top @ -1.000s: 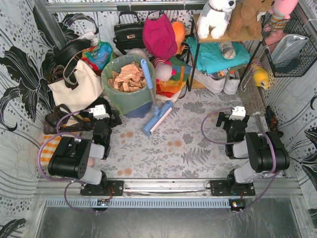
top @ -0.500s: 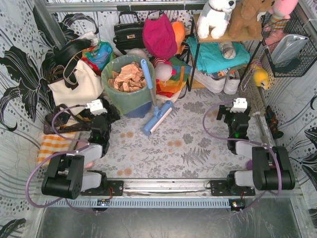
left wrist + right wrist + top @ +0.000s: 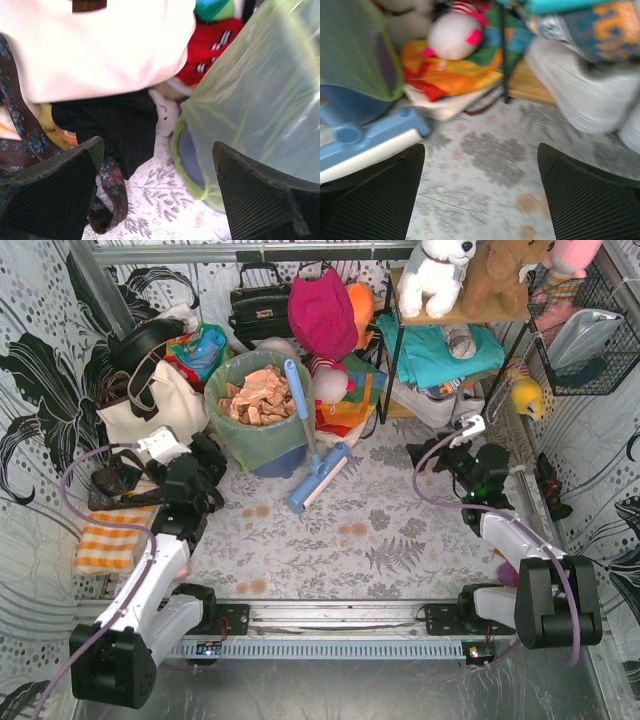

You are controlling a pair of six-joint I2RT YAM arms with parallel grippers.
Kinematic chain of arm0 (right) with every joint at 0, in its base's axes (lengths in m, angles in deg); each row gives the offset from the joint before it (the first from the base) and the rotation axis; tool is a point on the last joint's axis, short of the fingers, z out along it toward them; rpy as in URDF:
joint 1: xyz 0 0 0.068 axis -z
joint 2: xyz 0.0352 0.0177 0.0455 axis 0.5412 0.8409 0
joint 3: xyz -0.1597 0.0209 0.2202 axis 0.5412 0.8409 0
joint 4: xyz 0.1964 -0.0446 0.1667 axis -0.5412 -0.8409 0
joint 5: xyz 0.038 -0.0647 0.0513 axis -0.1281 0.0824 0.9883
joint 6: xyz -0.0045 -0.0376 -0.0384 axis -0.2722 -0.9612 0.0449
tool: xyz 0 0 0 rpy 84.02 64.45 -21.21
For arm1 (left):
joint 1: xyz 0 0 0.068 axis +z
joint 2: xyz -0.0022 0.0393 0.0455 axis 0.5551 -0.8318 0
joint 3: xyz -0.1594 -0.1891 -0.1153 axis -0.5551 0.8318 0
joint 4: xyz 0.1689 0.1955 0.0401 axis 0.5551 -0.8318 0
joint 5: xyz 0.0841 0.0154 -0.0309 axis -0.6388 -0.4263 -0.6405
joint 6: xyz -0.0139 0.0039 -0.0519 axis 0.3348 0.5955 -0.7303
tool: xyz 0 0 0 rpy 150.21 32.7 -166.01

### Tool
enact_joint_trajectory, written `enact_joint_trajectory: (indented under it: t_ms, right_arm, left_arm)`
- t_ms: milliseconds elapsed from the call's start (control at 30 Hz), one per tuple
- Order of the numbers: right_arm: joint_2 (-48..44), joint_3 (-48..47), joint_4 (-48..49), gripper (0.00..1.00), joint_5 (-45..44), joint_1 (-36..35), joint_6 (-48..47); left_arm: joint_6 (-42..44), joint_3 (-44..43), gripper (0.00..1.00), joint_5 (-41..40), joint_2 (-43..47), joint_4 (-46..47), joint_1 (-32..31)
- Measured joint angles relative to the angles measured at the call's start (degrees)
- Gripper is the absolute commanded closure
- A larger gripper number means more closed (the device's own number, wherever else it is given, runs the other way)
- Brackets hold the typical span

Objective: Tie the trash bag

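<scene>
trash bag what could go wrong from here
The blue long-handled squeegee leans on the rim of the thin translucent light-green trash bag, so gathering that rim could topple it. The bag is stretched over a blue-grey round bin; the open left gripper beside it might tear the film.

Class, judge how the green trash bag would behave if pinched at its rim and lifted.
The trash bag looks thin and see-through, so probably floppy. Crumpled scraps inside suggest a light load. Folded over the bin, it may snag.
</scene>
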Motion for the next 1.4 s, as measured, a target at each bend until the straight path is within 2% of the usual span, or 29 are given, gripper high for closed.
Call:
enact_joint_trajectory:
  t_ms: [267, 500, 967, 1233, 1400]
  right_arm:
    - [6.82, -11.65, -5.38, 0.11, 5.75, -15.37, -1.03]
    - [13.6, -16.44, -5.81, 0.17, 4.09, -24.87, -2.32]
    - [28.5, -18.69, 7.85, 0.3, 2.01, -29.42, 2.1]
    - [35.5, -19.12, 15.41, 0.32, 1.16, -32.17, 3.34]
    - [38.6, -19.89, 19.32, 0.38, -0.17, -32.72, 3.32]
  left_arm:
    - [0.46, -11.76, 0.02, 1.16, 5.97, -15.58, 0.0]
    - [7.23, -14.62, 0.02, 6.71, 9.7, -19.3, -0.07]
    - [9.33, -12.61, 0.02, 7.67, 16.7, -20.5, -0.04]
    - [9.46, -12.61, 0.02, 8.61, 16.59, -20.68, 0.02]
    - [9.46, -12.61, 0.02, 10.14, 15.85, -20.68, 0.63]
